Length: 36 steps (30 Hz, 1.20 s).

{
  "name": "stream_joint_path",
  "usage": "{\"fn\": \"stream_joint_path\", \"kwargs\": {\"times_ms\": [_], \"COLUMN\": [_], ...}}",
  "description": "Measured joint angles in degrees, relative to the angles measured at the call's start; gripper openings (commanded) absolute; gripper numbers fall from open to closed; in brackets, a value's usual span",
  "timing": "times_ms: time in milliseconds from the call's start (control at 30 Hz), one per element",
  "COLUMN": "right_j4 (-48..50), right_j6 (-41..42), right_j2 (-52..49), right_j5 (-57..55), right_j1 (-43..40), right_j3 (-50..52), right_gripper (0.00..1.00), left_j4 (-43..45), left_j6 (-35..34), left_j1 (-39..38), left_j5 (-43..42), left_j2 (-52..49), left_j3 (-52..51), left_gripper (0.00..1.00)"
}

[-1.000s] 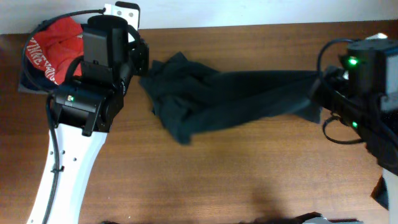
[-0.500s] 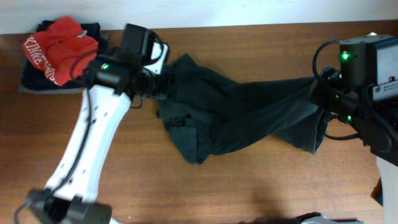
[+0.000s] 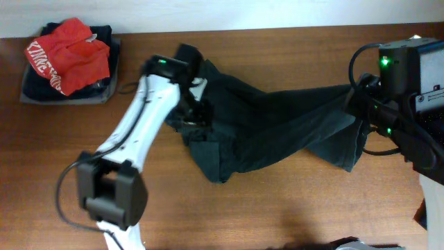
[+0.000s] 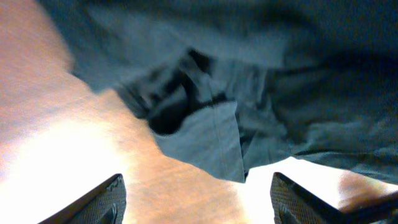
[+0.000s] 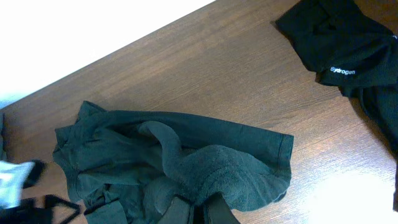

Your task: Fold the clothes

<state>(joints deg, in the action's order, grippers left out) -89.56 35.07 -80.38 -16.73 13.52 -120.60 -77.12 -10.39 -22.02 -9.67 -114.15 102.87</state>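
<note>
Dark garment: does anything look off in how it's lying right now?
Yes. The dark garment is twisted and bunched, not flat: one end is pinched in the right claw, the other heaped under the open left claw.

Wooden table (image 3: 277, 208) under dark garment (image 3: 277, 128), clothes pile (image 3: 68, 54)

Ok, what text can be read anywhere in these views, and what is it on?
"hydrogen": small white print on the black garment, right wrist view; the first letter is unclear.
"KINNE...": white capitals on the red garment, overhead view; the rest is too small and creased to read.
Green garment: no lettering visible.
Left wrist view: blurred, no text.
</note>
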Motion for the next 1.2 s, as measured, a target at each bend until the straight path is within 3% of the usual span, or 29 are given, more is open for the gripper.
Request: {"fn": "stream_joint_path", "kwargs": {"times_ms": [267,500,867,1200], "right_j4": [0.00,-0.59,-1.57,-1.57], "right_j6": [-0.20,-0.61,-1.33,-1.64], "right_j2": [-0.37,-1.55,-1.64,-1.64], "right_j5": [-0.42,-0.87,-1.90,-1.92], "right_j1": [0.00,0.00,0.00,0.00], "right_j3": [0.00,0.00,0.00,0.00], "right_gripper": [0.04,0.04,0.04,0.04], "left_j4": [-1.73,1.77,1.55,0.33], "left_j6": [-15.63,-27.41,-29.90,-29.53], "left_j1": [-8.02,-12.83,-13.00,-13.00], "left_j5": [7.10,13.66,15.96,18.47], "left_j2": [-4.81,-4.81,-12.33,-12.96], "left_j3": [0.00,0.00,-0.28,-0.35], "left_gripper": [0.70,0.68,0.68,0.68]}}
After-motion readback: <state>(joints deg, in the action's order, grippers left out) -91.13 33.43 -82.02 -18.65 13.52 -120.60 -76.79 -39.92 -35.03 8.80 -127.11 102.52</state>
